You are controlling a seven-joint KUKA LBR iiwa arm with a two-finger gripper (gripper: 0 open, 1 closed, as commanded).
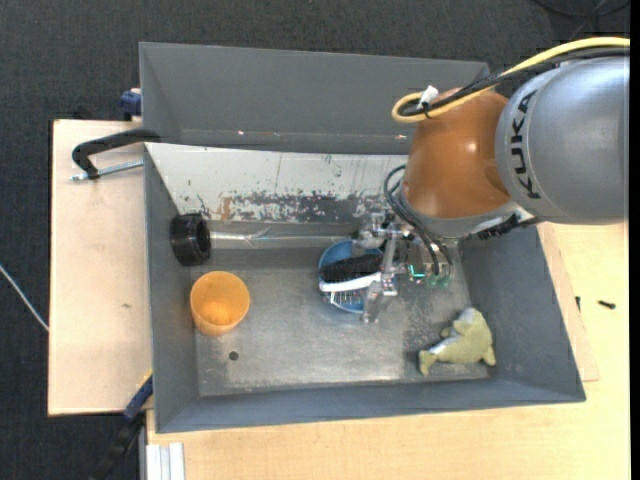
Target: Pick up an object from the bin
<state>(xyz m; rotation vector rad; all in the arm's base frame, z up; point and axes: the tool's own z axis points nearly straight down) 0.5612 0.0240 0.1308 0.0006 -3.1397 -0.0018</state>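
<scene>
My gripper [378,290] hangs low in the middle of the bin, right beside a white brush with black bristles in a round blue bowl. Its metal fingers stand at the brush's right side, touching or nearly touching it. A pale yellow crumpled soft thing [460,345] lies to the lower right of the gripper, near the bin's front right corner.
An orange cup [219,301] stands at the left of the bin floor. A black cylinder [189,238] lies by the back left wall. The arm with its orange cover reaches in from the right above the gripper.
</scene>
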